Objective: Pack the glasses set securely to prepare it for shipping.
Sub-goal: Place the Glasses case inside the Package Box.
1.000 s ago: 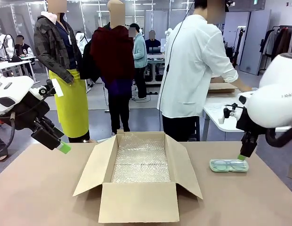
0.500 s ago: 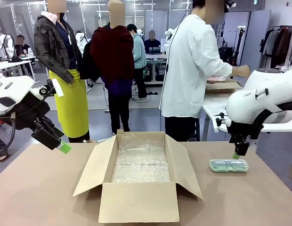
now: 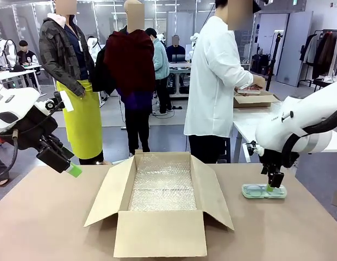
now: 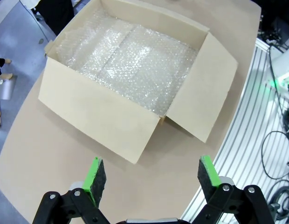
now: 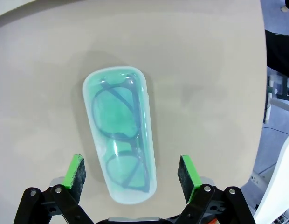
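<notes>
A mint green translucent glasses case (image 3: 264, 191) lies flat on the table at the right, dark spectacles visible inside it (image 5: 120, 133). My right gripper (image 3: 274, 184) hangs just above its middle, open, and in the right wrist view its fingers (image 5: 74, 171) straddle the near end of the case without touching it. My left gripper (image 3: 72, 169) is open and empty, held above the table's left side; the left wrist view looks down past its fingers (image 4: 95, 176) at the box. The pink case is out of view.
An open cardboard box (image 3: 159, 232) lined with bubble wrap (image 4: 128, 58) stands in the table's middle, flaps spread. A person in a white shirt (image 3: 215, 81) stands past the far edge, turned to a side table with another box (image 3: 254, 100).
My right arm swung left and lowered, bringing its gripper from the case's far right end to directly over its middle. The person turned further toward the side table. My left arm stayed still.
</notes>
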